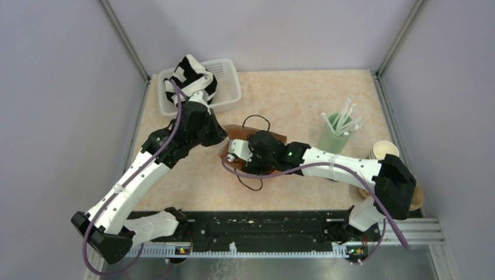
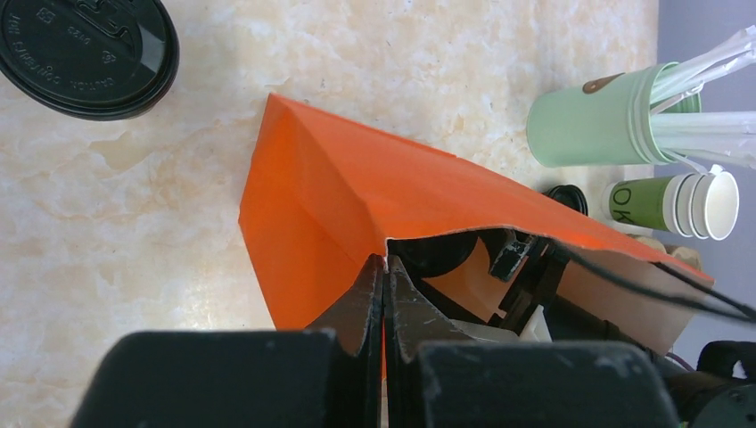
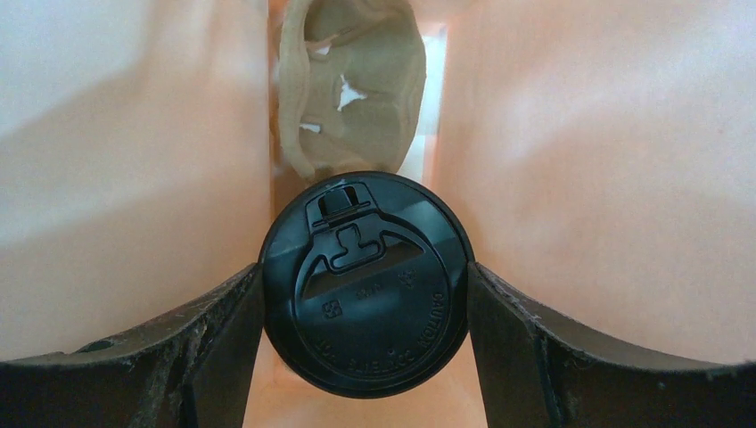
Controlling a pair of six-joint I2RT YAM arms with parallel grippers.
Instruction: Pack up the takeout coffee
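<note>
Right wrist shows inside the orange bag: right gripper grasps a black-lidded coffee cup, cardboard carrier at 12 o'clock; left gripper pinches the bag's rim, on marbled beige tabletop.

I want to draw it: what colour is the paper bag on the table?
Orange; the paper bag shows best in the left wrist view.

Counter: beige, marbled.
Far left: white plastic basket, latticed floor.
Right side: pale mint tumbler, upright, holding white straws.
Centre: orange paper bag standing upright, with a brown cardboard cup carrier inside.
</note>
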